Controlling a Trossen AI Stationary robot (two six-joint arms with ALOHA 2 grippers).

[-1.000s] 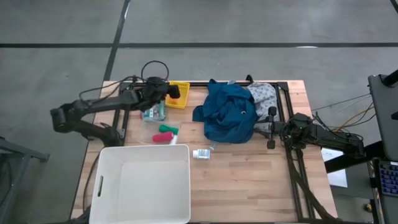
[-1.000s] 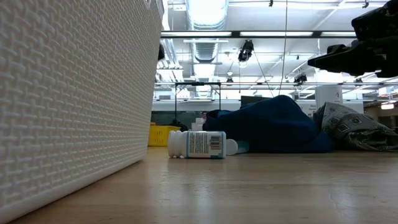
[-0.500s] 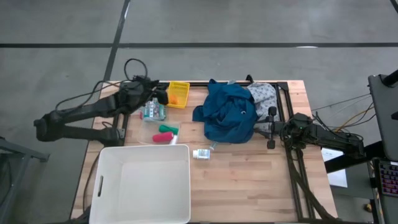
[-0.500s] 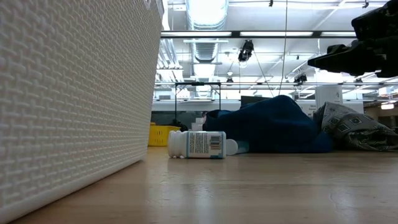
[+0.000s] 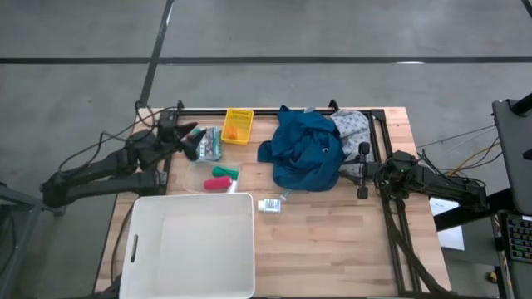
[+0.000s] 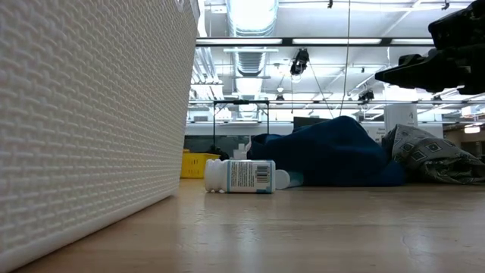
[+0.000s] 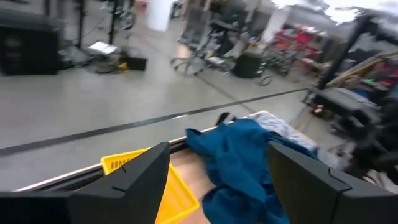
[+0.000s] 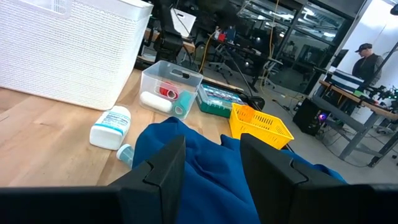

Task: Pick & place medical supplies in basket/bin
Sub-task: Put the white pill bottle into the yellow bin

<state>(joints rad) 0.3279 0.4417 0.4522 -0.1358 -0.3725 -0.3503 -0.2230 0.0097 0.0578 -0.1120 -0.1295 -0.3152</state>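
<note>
My left gripper [image 5: 195, 138] is open at the table's far left, level, just left of a teal pack [image 5: 209, 144]; nothing lies between its fingers [image 7: 217, 149]. My right gripper [image 5: 363, 170] waits open at the right edge, beside the blue garment [image 5: 306, 149], which is heaped on the table. The grey speckled cloth [image 5: 353, 124] lies to the right of the garment. A clear box with red and green bottles [image 5: 221, 178] and a white bottle [image 5: 268, 204] on its side lie near the white tub [image 5: 189, 245] at the front left.
A small yellow basket [image 5: 238, 125] with something orange in it stands at the far edge, between the pack and the garment. A black frame rail [image 5: 274, 112] runs along the far edge. Bare wood [image 5: 332, 241] lies to the right of the tub.
My left gripper has drawn back from over the yellow basket toward the table's left edge, past the teal pack, turning as it went. The right arm has kept still.
</note>
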